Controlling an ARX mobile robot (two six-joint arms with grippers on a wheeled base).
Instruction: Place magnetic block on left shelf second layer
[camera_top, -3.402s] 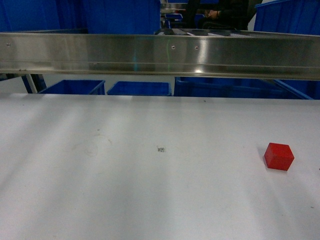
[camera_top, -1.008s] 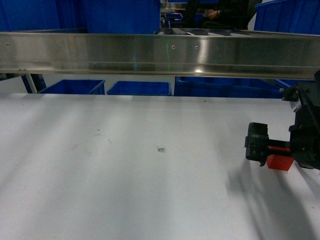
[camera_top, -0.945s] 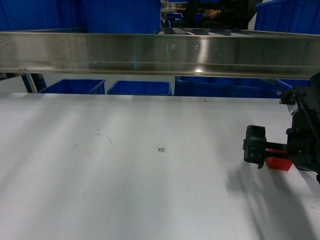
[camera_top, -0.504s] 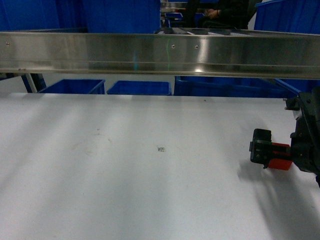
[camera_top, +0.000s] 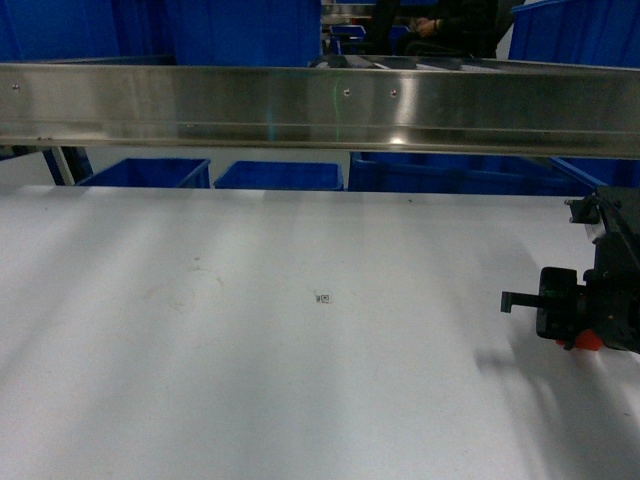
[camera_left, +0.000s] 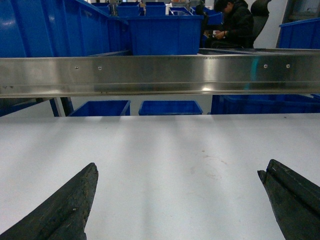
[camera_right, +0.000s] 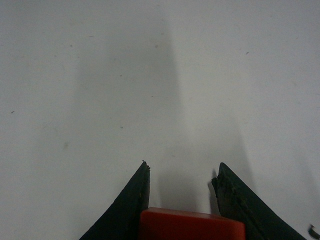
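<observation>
The magnetic block (camera_right: 192, 225) is a red cube that fills the gap between my right gripper's (camera_right: 182, 170) two dark fingers, which press on both its sides. In the head view that gripper (camera_top: 556, 312) is at the far right over the white tabletop (camera_top: 300, 380), and only a red corner of the block (camera_top: 590, 342) shows beneath it. My left gripper (camera_left: 179, 170) is open wide above bare tabletop with nothing between its fingers, and it does not show in the head view. The left shelf second layer is out of view.
A long steel rail (camera_top: 300, 108) runs across the table's far edge at about gripper height. Behind it stand several blue bins (camera_top: 278, 176), and a seated person (camera_left: 235, 30) is farther back. A small printed mark (camera_top: 322, 298) lies mid-table.
The right gripper came in over the block, closed its fingers on it and has shifted right. The block is now mostly hidden under the gripper in the head view.
</observation>
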